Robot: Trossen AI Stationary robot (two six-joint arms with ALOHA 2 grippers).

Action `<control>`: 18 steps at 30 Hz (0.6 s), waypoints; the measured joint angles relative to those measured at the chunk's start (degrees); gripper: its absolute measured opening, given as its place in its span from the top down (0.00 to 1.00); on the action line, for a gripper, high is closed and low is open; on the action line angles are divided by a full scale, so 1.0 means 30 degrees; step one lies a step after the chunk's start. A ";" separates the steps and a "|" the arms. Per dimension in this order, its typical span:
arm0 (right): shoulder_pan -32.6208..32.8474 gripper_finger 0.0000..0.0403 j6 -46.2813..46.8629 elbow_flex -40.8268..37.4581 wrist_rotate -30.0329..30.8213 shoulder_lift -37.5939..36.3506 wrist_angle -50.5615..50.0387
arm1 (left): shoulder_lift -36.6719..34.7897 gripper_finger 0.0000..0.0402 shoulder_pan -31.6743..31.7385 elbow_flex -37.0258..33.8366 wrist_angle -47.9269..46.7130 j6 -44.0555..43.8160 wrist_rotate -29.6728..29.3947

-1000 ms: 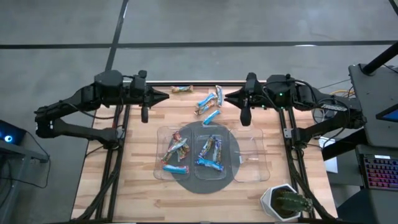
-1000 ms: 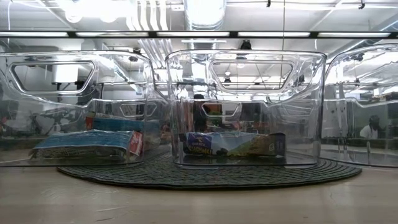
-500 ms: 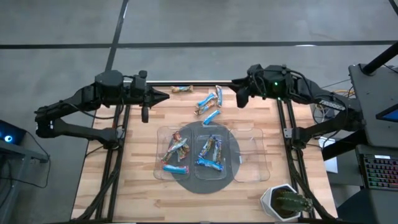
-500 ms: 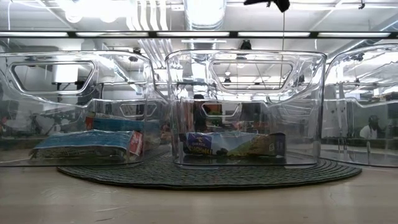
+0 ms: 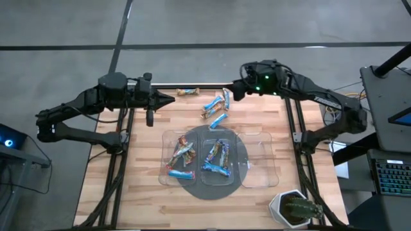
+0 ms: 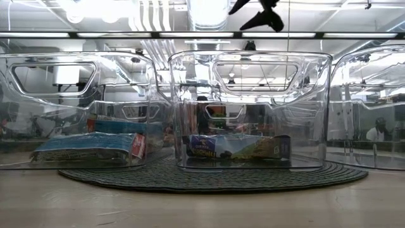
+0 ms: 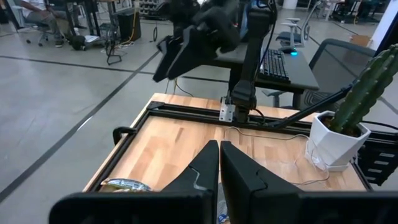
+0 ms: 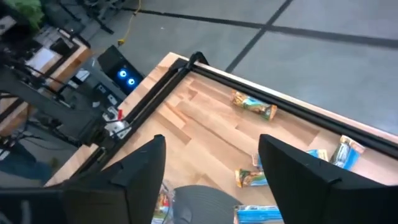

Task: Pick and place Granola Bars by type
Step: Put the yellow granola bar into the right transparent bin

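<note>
Swung away from its earlier post just right of the loose bars: dark two-finger right gripper, now above the loose foil-wrapped granola bars, fingers spread wide, previously near closed.

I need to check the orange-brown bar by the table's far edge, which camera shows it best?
The right wrist view: the orange-brown bar lies unobstructed. The high view shows it tiny, the left wrist view only partly; the low view misses it.
</note>
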 joint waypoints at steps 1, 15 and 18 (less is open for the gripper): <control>0.0004 0.37 -0.0227 0.0231 -0.0034 0.0322 -0.0024 | 0.0000 1.00 0.0000 0.0000 -0.0006 0.0000 0.0000; -0.0853 0.32 -0.3607 0.7813 -0.2234 0.6216 -0.5012 | -0.0007 1.00 0.0000 0.0000 -0.0157 0.0000 0.0000; -0.0925 0.32 -0.5996 1.0031 -0.3369 0.7736 -0.6905 | -0.0019 1.00 0.0000 0.0000 -0.0403 0.0000 0.0007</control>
